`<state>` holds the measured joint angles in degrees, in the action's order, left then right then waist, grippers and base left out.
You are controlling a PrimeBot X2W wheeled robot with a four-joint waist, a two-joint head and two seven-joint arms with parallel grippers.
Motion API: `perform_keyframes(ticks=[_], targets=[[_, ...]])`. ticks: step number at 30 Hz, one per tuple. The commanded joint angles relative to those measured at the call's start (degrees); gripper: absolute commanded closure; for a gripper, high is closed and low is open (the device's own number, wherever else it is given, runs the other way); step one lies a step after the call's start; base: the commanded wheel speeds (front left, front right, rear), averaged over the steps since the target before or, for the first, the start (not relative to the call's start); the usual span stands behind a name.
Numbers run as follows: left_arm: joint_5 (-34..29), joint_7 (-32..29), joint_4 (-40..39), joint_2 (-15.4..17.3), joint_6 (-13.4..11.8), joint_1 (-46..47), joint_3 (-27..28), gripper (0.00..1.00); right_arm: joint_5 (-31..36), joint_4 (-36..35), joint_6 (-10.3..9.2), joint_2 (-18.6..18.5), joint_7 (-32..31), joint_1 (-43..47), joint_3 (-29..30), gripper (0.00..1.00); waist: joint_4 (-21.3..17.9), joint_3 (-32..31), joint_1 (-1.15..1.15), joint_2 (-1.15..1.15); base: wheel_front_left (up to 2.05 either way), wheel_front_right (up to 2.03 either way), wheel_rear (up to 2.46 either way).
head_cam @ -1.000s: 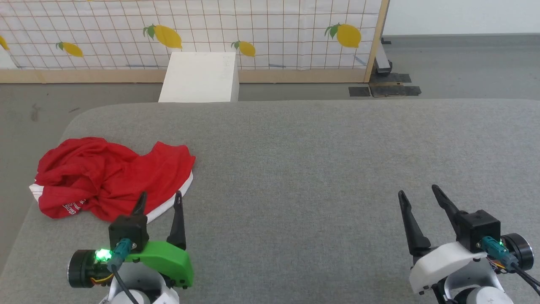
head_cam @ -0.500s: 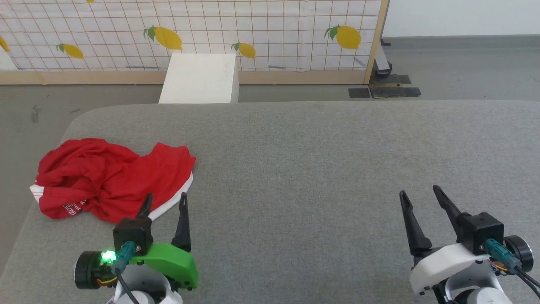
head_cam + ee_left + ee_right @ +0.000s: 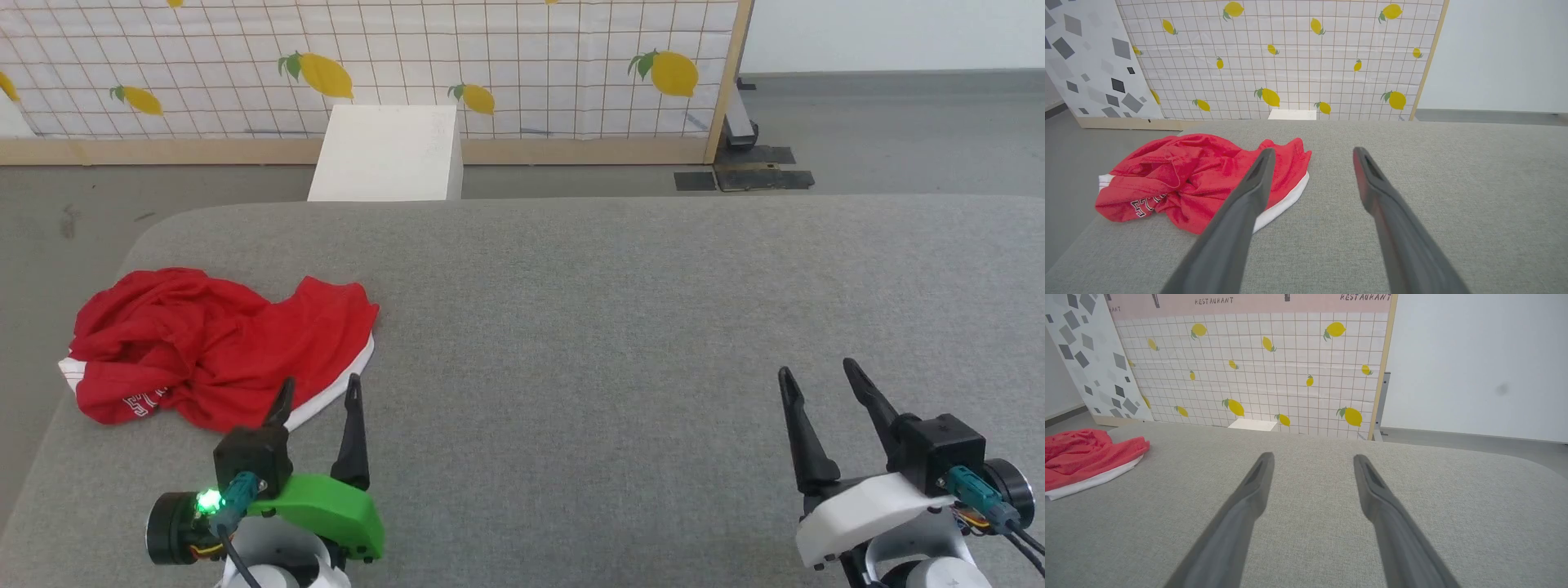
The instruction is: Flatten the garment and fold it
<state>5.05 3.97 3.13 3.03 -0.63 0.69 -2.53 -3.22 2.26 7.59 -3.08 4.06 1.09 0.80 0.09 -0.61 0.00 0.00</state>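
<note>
Where the pink band (image 3: 1274,304) runs, "RESTAURANT" is read; the garment (image 3: 212,351) is crumpled on the surface (image 3: 612,327) at ten o'clock, lettering illegible; left fingers (image 3: 353,425) and right fingers (image 3: 806,441) are held wide, empty.

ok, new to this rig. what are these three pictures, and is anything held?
It is a wheeled robot with two arms, each ending in two long dark fingers. One picture is from its head camera, looking down: the left fingers and right fingers rise from the bottom. The other two come from wrist cameras, each looking along its own arm's fingers. On the grey padded surface lies one crumpled red garment with white trim, close by the left fingers. Both pairs stand open, holding nothing.
</note>
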Motion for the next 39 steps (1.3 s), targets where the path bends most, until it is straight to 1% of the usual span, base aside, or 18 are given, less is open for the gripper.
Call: perform_keyframes(ticks=[1, 19, 39], targets=[[0.4, 0.8, 0.3, 0.1, -0.4, 0.5, 0.0, 0.0, -0.6, 0.3, -0.03, 0.1, 0.7, -0.3, 0.2, 0.0, 0.0, 0.0, 0.0, 0.0, 0.0, 0.0, 0.0], [2.7, 2.9, 2.1, 0.2, -0.9, 0.0, 0.7, 0.0, -2.3, 1.3, -0.04, 0.1, 2.8, -0.5, 0.5, 0.0, 0.0, -0.2, 0.0, 0.0, 0.0, 0.0, 0.0], [4.7, 5.2, 3.4, 0.3, -1.5, -0.4, -0.3, 0.0, -2.4, 2.6, -0.06, 0.1, 5.1, -0.7, 0.6, 0.0, -0.1, -0.5, 0.0, 0.0, 0.0, 0.0, 0.0]])
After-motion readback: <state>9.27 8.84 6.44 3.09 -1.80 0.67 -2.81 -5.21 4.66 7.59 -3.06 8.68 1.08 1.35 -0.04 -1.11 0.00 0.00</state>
